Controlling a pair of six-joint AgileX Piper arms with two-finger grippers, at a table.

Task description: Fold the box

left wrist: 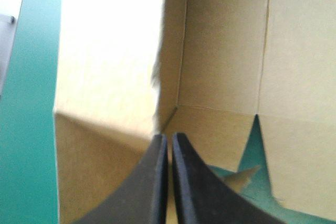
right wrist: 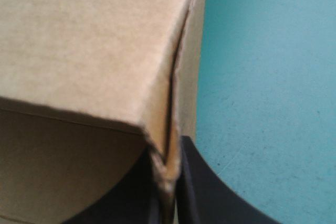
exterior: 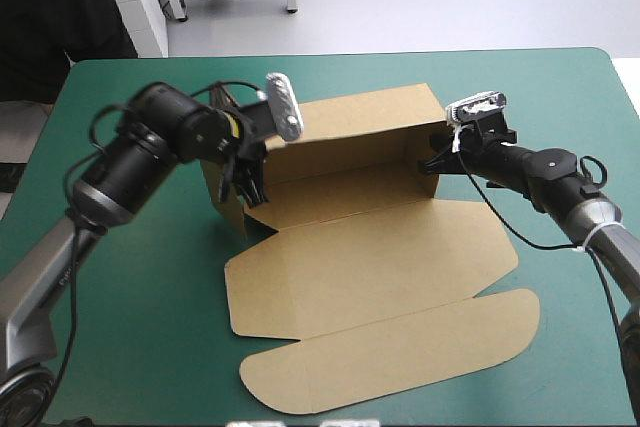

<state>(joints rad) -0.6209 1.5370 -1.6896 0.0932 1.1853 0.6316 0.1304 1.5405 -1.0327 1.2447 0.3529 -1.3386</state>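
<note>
A teal-green cover (exterior: 150, 347) lies over the table (exterior: 600, 62).

I could read no text, label, brand, number or sign in any view; the box (exterior: 370, 247) showed me only plain brown board
</note>
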